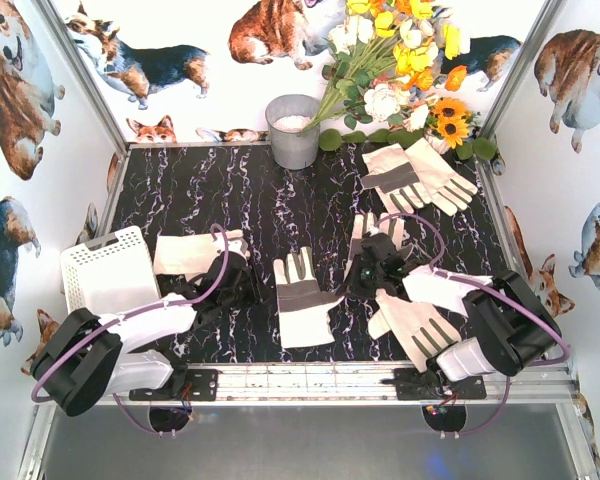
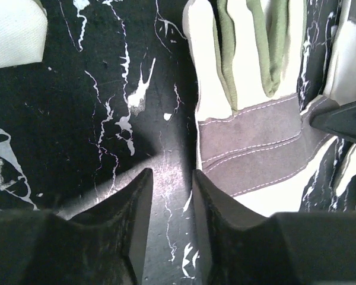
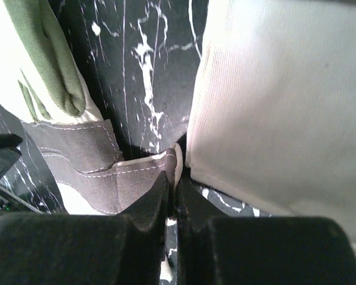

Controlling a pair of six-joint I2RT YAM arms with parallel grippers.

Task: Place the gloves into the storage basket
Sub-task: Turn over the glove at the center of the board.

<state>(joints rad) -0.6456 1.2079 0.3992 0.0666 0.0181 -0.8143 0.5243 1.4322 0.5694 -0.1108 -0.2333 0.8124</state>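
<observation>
On the black marble tabletop (image 1: 230, 190), every visible one of the gloves (image 1: 415, 178) lies outside the storage basket (image 1: 105, 262). The right gripper (image 3: 172, 173) pinches the centre glove (image 1: 302, 297) by its edge, while the left gripper (image 2: 172, 178) hangs empty, jaws slightly apart.

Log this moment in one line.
left gripper: open, empty | right gripper: shut on glove edge | other gloves: on table | storage basket: table's left edge

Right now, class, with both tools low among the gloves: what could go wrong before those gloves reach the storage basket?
1. The right tool is shut on just the edge of a glove; floppy fabric may slip out on lifting.
2. A second glove lies close beside that pinch and could drag along.
3. The storage basket sits far left, past the open, empty left tool; a carry across might clash with it.
</observation>
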